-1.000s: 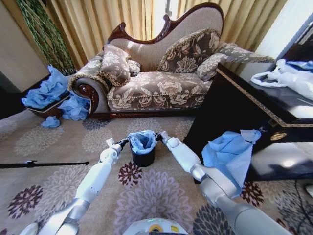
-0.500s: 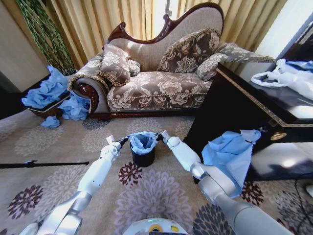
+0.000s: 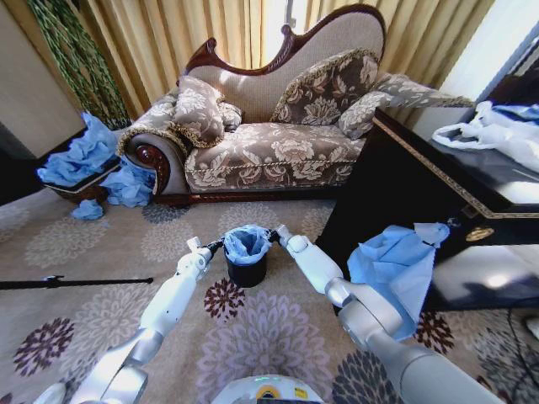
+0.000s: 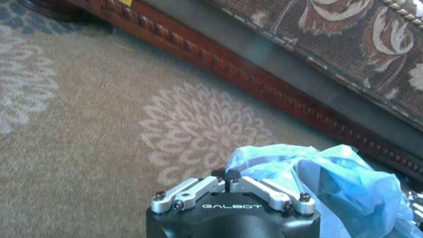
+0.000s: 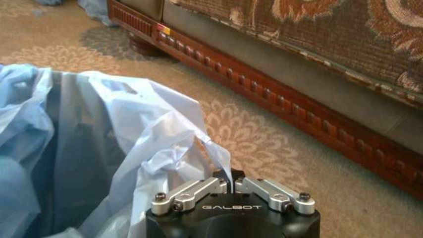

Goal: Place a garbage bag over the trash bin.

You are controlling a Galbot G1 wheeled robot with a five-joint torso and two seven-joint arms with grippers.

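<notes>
Your bag (image 3: 247, 242) already sits in the bin (image 3: 247, 273) at centre frame, its mouth bunched above the rim. Both grippers, left (image 3: 216, 245) and right (image 3: 273, 236), pinch its edges; pulling them down over the rim looks left to do.

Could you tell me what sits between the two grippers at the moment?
In the head view, the trash bin with the garbage bag over its mouth sits between the left gripper and right gripper.

Floral sofa (image 3: 269, 126), patterned carpet (image 3: 101, 320)

Trash bin (image 3: 247, 271) rim under garbage bag (image 3: 246, 242)
</notes>
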